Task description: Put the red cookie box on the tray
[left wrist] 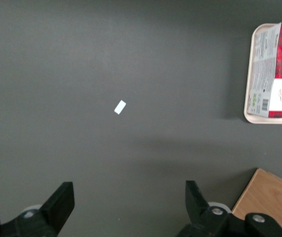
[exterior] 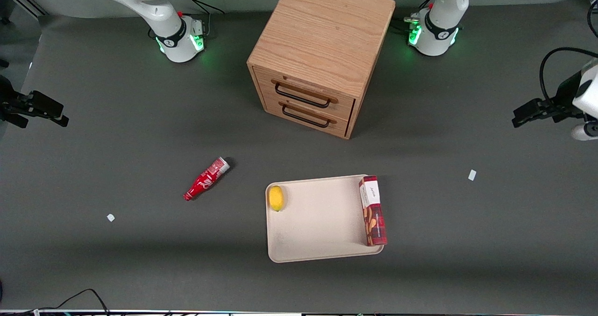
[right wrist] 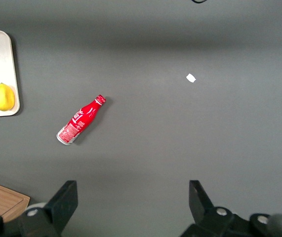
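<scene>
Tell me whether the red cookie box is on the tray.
On: red cookie box lies flat along tray edge; gripper open, apart.

The left arm's gripper (exterior: 525, 116) hangs in the air at the working arm's end of the table, pointing down, holding nothing. In the wrist view its two black fingers (left wrist: 61, 202) stand wide apart above bare table surface

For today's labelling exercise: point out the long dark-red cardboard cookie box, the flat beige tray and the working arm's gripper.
Long dark-red cardboard cookie box (exterior: 373, 211): front view, middle of its top face.
Flat beige tray (exterior: 322, 220): front view, bare floor.
Gripper (left wrist: 130, 202): left wrist view, midway between open fingertips, above bare table.
</scene>
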